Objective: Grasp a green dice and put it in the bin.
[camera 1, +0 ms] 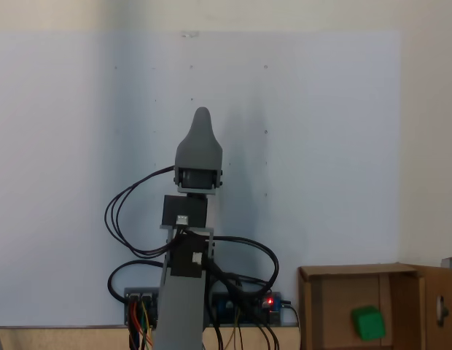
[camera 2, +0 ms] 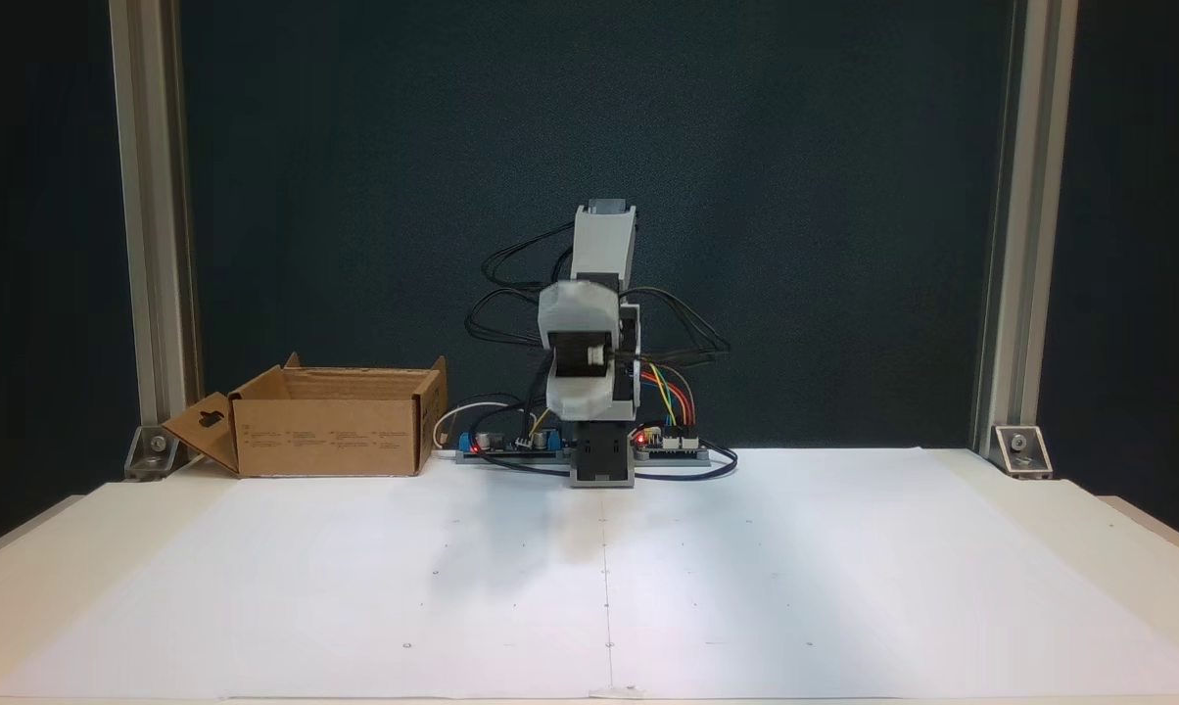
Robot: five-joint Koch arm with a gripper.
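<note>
The green dice point(camera 1: 368, 322) lies inside the bin point(camera 1: 324, 306), on its tan floor near the middle. The bin point(camera 2: 325, 436) is a brown cardboard box with upright flaps, standing on the table at the left of the arm's base in a fixed view. The arm is folded over its base with the gripper point(camera 1: 202, 117) well away from the bin. In a fixed view the gripper point(camera 2: 578, 411) points nearly level toward the camera just above the base. Only one broad grey jaw faces one camera, but the other sees both jaws with the gap between them. Nothing is seen in the gripper.
White paper point(camera 2: 599, 587) covers the table in front of the arm. Circuit boards with lit red LEDs point(camera 2: 640, 442) and looping black cables point(camera 1: 124, 219) sit around the base. Metal frame posts point(camera 2: 1011, 245) stand at both back corners.
</note>
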